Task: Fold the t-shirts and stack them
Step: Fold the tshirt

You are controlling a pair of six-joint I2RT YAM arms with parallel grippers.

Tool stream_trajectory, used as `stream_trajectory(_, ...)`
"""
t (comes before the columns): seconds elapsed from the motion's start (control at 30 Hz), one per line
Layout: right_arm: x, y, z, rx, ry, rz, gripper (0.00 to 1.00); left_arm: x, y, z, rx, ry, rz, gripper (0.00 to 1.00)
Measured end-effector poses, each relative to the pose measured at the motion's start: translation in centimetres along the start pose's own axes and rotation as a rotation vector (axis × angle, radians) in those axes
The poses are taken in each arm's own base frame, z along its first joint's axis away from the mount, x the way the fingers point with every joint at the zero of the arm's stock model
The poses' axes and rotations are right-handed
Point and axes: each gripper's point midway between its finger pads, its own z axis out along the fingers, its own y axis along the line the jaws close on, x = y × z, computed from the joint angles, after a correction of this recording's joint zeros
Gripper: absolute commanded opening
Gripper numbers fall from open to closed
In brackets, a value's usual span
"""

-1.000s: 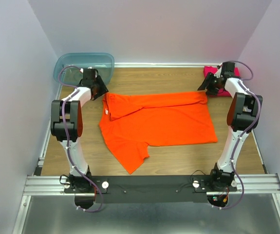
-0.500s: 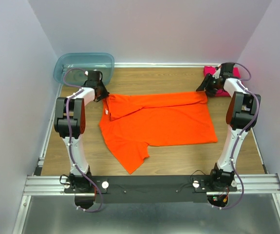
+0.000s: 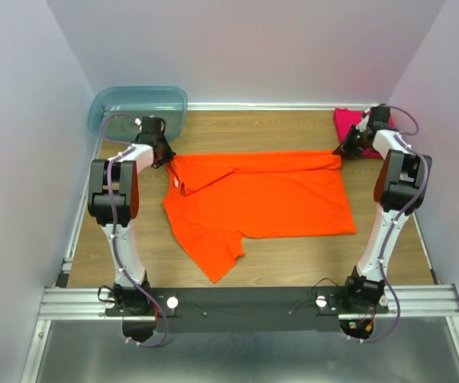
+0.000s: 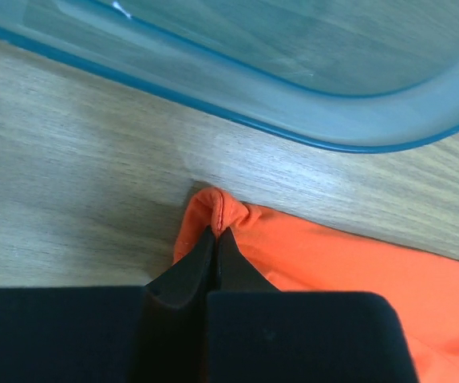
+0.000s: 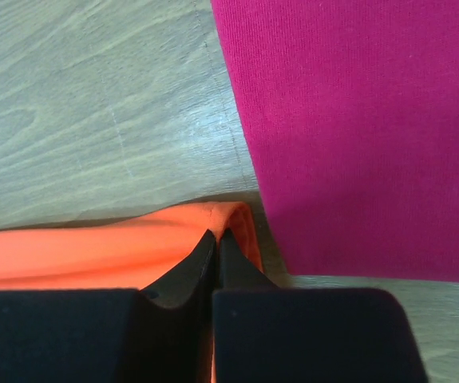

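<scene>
The orange t-shirt (image 3: 261, 199) lies spread across the middle of the table, one sleeve pointing toward the near edge. My left gripper (image 3: 165, 158) is shut on its far left corner, a pinched fold of orange cloth (image 4: 221, 209) bunched at the fingertips of my left gripper (image 4: 215, 231). My right gripper (image 3: 342, 152) is shut on the far right corner, where the orange hem (image 5: 229, 215) rises between the fingertips of my right gripper (image 5: 216, 234). The magenta t-shirt (image 3: 349, 124), folded flat, lies at the far right, just beyond that corner (image 5: 365, 128).
A translucent blue-green tub (image 3: 137, 108) stands at the far left corner, its rim (image 4: 253, 128) close beyond the left gripper. Walls enclose the table on the left, back and right.
Both grippers have closed on the shirt's far corners. The left one lowered onto the corner; the right one shifted slightly toward the magenta shirt.
</scene>
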Motion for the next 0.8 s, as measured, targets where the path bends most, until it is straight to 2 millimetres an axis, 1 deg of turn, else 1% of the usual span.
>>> stream_trajectory(0.07,0.0,-0.2,0.0,0.002,0.000,0.002,0.07,0.0,0.2,0.0,-0.006,-0.001,-0.002,0.00)
stream_trajectory(0.13,0.0,-0.2,0.0,0.002,0.000,0.001,0.11,0.0,0.2,0.0,-0.008,-0.003,-0.001,0.00)
stream_trajectory(0.17,0.0,-0.2,0.0,0.002,0.001,0.001,0.13,0.0,0.3,0.0,-0.011,-0.004,-0.001,0.07)
stream_trajectory(0.2,0.1,-0.2,0.0,0.002,0.002,0.001,0.21,0.0,0.3,0.0,-0.012,-0.003,-0.001,0.14)
stream_trajectory(0.23,0.2,-0.2,0.0,0.002,0.003,0.000,0.26,0.0,0.3,0.0,-0.012,-0.003,-0.001,0.28)
stream_trajectory(0.27,0.3,-0.3,0.1,0.003,0.005,0.002,0.31,0.1,0.3,0.0,-0.013,-0.002,-0.007,0.35)
stream_trajectory(0.3,0.4,-0.4,0.1,0.004,0.009,0.000,0.41,0.1,0.4,-0.1,-0.015,-0.004,0.006,0.43)
stream_trajectory(0.33,0.5,-0.4,0.1,0.003,0.011,0.002,0.46,0.0,0.4,-0.3,-0.014,-0.007,0.005,0.56)
stream_trajectory(0.37,0.5,-0.2,0.1,-0.006,0.010,0.000,0.50,-0.2,0.3,-0.5,-0.015,-0.012,0.004,0.62)
stream_trajectory(0.4,0.4,-0.1,-0.2,-0.004,0.003,-0.004,0.60,-0.5,0.2,-1.0,-0.012,-0.022,0.014,0.75)
stream_trajectory(0.43,0.4,-0.1,-0.3,-0.005,0.002,-0.006,0.64,-0.6,0.1,-1.2,-0.013,-0.027,0.009,0.75)
stream_trajectory(0.47,0.4,0.0,-0.6,-0.004,-0.001,-0.004,0.68,-1.1,-0.2,-2.2,-0.007,-0.042,0.021,0.83)
stream_trajectory(0.53,0.4,0.3,-1.5,0.000,-0.009,-0.006,0.75,-1.9,-0.6,-3.7,0.003,-0.070,0.030,0.91)
stream_trajectory(0.57,0.3,0.6,-2.2,0.002,-0.018,-0.006,0.75,-2.5,-1.0,-5.0,0.012,-0.093,0.036,0.94)
stream_trajectory(0.6,0.2,0.8,-2.7,0.001,-0.025,-0.009,0.75,-3.0,-1.3,-5.8,0.019,-0.112,0.041,0.95)
stream_trajectory(0.63,-0.2,1.4,-3.7,-0.001,-0.045,-0.017,0.75,-3.8,-1.8,-7.3,0.032,-0.145,0.046,0.96)
stream_trajectory(0.67,-0.7,2.3,-4.7,-0.007,-0.070,-0.033,0.75,-4.2,-2.1,-8.5,0.035,-0.171,0.053,0.95)
stream_trajectory(0.7,-1.0,3.2,-5.9,-0.014,-0.094,-0.046,0.75,-4.5,-2.4,-10.0,0.037,-0.203,0.066,0.96)
stream_trajectory(0.73,-1.3,4.1,-7.2,-0.023,-0.117,-0.060,0.75,-4.6,-2.8,-11.4,0.038,-0.226,0.079,0.95)
stream_trajectory(0.77,-1.4,4.8,-8.1,-0.031,-0.133,-0.071,0.75,-4.6,-3.2,-12.4,0.041,-0.244,0.091,0.94)
stream_trajectory(0.8,-1.5,5.8,-9.2,-0.043,-0.156,-0.085,0.75,-4.4,-3.9,-13.9,0.045,-0.272,0.116,0.93)
